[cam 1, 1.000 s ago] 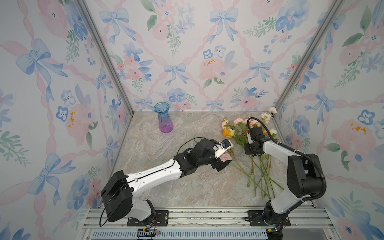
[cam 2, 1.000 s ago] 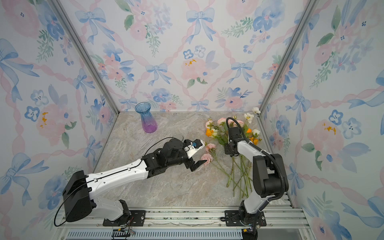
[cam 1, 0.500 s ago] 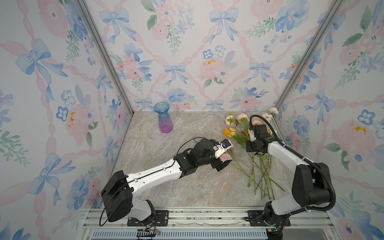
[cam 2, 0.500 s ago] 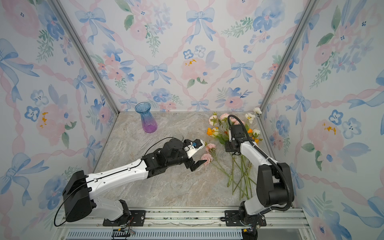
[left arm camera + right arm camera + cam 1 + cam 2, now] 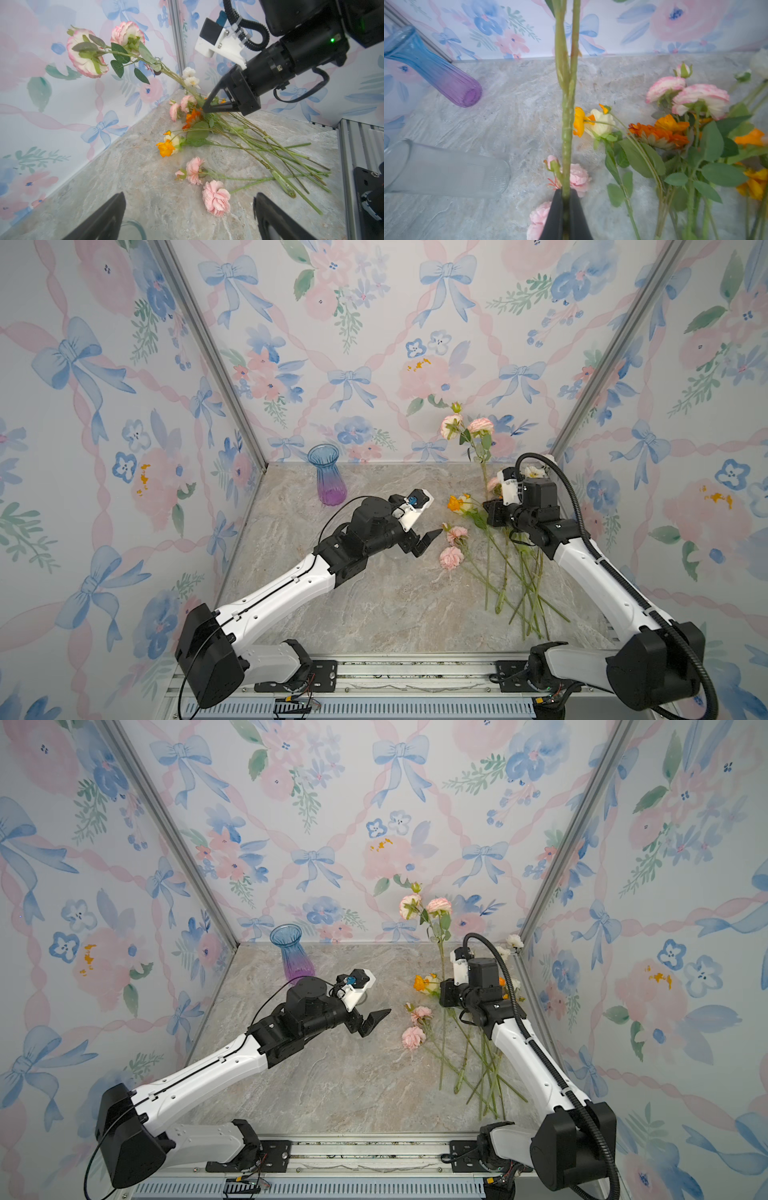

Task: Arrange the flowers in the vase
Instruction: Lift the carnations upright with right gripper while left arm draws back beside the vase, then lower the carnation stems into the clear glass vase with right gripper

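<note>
Right gripper (image 5: pixel 205 109) pinches pink-white stem (image 5: pixel 566 124) mid-length, blooms raised; left gripper (image 5: pixel 190 194) spread, empty, centre. Other flowers (image 5: pixel 511 568) heaped right; vase (image 5: pixel 328 481) far left. Risk: top-heavy stem pivots in pinch, misses narrow mouth.

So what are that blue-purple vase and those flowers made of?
The vase looks like ribbed, see-through tinted glass or plastic, blue fading to purple. The flowers seem artificial: fabric-like ruffled petals, smooth plastic-looking green stems.

Bare tabletop (image 5: pixel 374 614) open in front, vase (image 5: pixel 328 481) at back left, left hand (image 5: pixel 189 199) mid-table, flowers (image 5: pixel 511 572) heaped right
</note>
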You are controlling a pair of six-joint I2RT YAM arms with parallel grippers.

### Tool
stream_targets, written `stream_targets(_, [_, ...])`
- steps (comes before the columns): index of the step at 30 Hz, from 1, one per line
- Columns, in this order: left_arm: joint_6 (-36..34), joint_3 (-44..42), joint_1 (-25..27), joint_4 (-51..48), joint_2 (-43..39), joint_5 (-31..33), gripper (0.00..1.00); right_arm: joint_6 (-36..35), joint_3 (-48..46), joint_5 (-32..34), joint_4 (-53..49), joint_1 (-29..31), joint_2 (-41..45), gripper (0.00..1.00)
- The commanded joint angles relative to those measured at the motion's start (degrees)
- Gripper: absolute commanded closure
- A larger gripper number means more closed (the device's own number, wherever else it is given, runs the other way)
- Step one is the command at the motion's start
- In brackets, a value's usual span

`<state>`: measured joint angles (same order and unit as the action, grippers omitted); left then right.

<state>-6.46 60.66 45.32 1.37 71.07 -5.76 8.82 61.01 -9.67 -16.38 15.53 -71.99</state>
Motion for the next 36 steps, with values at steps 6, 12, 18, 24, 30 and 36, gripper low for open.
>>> stream_targets(6, [-3.7,-6.2,-0.2,-3.0,-11.2,3.8,0.02,-2.3,8.3,3.4,8.8,11.4,4.3,1.0])
stream_targets(12, [-3.6,-12.5,-0.8,-3.9,-14.7,3.7,0.02,-3.7,8.8,4.8,22.2,16.0,4.7,1.0])
stream_targets(18, [-2.5,-11.7,-6.3,-4.5,-10.9,-5.4,0.02,-7.0,12.6,8.4,36.0,21.3,-1.2,1.0])
stream_targets(24, [-1.2,-11.9,-8.4,-3.7,-12.1,-5.3,0.02,-11.0,18.5,11.9,44.5,25.6,-8.6,1.0])
stream_targets(30, [0.6,-11.7,-11.5,-3.2,-12.4,-4.9,0.02,-11.0,23.4,11.9,46.5,26.9,-12.6,1.0])
stream_targets(36, [11.4,-15.8,-20.8,9.3,-14.8,-16.2,0.02,-11.5,23.2,13.2,51.8,27.0,-15.5,1.0])
